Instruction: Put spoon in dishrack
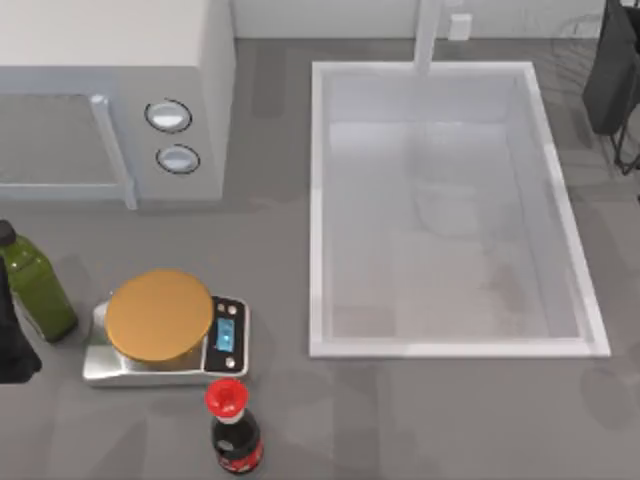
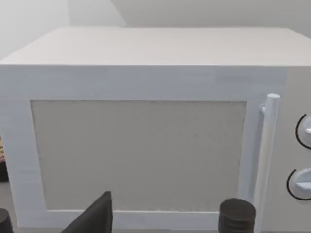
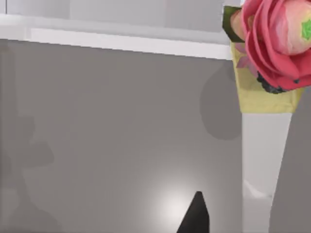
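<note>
grey countertop (image 1: 420,420) with white sink (image 1: 318,210), dishrack (image 1: 612,70) at far right; left tool (image 1: 12,345) grip state indiscernible.

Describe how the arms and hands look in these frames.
Little shows. The left arm is a matte black, blocky shape at the top view's left edge. Left wrist view shows a dark angular left hand finger; right wrist view shows a black pointed right hand fingertip. No cables or markings visible.
</note>
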Available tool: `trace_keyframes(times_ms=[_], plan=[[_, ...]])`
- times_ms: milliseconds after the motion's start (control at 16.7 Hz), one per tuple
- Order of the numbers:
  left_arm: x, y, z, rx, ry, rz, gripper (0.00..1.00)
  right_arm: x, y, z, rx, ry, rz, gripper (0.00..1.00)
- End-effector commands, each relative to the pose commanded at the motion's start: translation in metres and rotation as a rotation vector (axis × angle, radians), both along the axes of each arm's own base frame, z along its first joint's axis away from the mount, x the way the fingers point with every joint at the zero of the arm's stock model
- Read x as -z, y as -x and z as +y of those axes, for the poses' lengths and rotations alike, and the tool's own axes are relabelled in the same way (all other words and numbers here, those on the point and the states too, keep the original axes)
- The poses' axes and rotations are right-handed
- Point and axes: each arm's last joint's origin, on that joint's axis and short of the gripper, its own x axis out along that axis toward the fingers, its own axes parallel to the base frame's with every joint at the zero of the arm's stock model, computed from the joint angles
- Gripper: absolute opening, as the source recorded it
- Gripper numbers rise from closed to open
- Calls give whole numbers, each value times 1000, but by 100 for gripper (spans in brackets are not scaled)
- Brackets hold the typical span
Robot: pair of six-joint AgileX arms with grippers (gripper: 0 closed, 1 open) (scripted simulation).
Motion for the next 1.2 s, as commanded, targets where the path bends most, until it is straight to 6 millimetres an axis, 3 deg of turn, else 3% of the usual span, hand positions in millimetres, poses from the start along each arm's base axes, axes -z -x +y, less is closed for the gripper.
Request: trace_keyframes(times_ms=[180, 420, 720, 960, 1200], plan=[[0, 0, 0, 0, 0, 0, 100, -10, -14, -32, 95, -119, -220, 0], [0, 0, 0, 0, 0, 0, 100, -34, -23, -88, 190, -200, -637, 0], [0, 0, 0, 0, 0, 0, 100, -74, 7, -148, 195, -94, -1143, 0], [0, 0, 0, 0, 0, 0, 100, -95, 38, -165, 159, 30, -1345, 0], [0, 0, 0, 0, 0, 0, 100, -97, 43, -167, 151, 49, -1369, 0]])
